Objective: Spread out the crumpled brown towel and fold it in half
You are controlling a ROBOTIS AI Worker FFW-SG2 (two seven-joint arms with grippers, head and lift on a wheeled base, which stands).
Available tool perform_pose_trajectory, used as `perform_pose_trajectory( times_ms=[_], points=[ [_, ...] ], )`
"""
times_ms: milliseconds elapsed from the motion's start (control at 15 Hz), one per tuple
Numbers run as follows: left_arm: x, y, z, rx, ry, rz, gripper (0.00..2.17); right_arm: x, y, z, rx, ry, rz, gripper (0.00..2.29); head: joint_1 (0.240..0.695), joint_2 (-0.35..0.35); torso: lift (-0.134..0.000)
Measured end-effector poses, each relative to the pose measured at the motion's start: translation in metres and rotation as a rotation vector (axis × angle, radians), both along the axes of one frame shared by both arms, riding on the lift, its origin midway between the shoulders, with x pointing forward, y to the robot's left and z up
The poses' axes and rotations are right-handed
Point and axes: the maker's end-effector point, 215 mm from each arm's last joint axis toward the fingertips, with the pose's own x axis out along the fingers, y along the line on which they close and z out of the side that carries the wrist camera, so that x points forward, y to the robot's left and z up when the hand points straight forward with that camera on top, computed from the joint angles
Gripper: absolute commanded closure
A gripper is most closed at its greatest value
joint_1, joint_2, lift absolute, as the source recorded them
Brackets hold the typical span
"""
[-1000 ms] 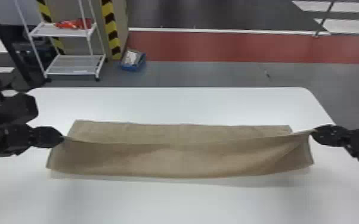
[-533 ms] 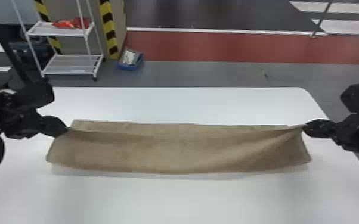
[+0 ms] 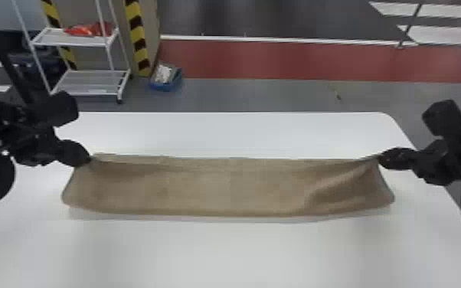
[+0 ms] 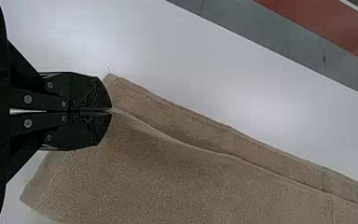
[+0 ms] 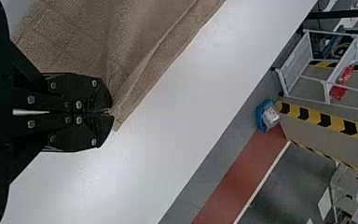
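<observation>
1. the step in hand looks like the fold in half: the left gripper (image 4: 111,111) and the right gripper (image 5: 112,112) hold the two ends of one long edge of the brown towel (image 3: 226,187), with the cloth doubled between them over the white table (image 3: 222,254). the spreading seems done, and the fold looks close to finished.
2. next, i judge, both sets of fingers should carry their edge a little farther from the robot, level with each other, lower it onto the under layer's far edge, then let go gently. opening too soon could leave the halves out of line.
3. left gripper: its fingers are closed together, pinching a corner of the upper layer. just beyond their tips, on the side away from the robot, a strip of the under layer lies uncovered.
4. the towel stretches from one set of fingertips to the other; its rounded fold hangs on the robot's side of them, and a slanting crease runs near the right fingers.
5. right gripper: its fingers are also closed, nipping the other corner, with the under layer's corner just beside their tips.
</observation>
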Motion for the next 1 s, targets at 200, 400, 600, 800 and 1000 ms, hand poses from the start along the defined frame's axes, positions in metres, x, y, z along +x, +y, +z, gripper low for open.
perform_pose_trajectory(
  times_ms=[200,400,600,800,1000],
  points=[
    [0.015,-0.003,-0.006,0.016,0.004,0.001,1.63,0.011,0.009,-0.001,0.009,0.002,0.005,1.29,0.695,-0.033,-0.124],
    [0.027,-0.001,-0.010,0.035,0.013,0.005,1.63,0.017,0.014,-0.002,0.011,0.013,0.008,1.29,0.695,-0.026,-0.124],
    [0.032,0.004,-0.004,0.043,0.012,0.009,1.63,0.022,0.009,0.001,0.016,0.006,-0.005,1.29,0.695,-0.025,-0.124],
    [0.036,0.013,0.004,0.051,0.000,0.017,1.63,0.022,0.001,-0.001,0.026,0.009,-0.021,1.29,0.695,-0.025,-0.124],
    [0.039,0.011,0.011,0.048,-0.005,0.014,1.63,0.022,-0.005,-0.004,0.035,0.014,-0.034,1.29,0.695,-0.030,-0.124]
  ],
)
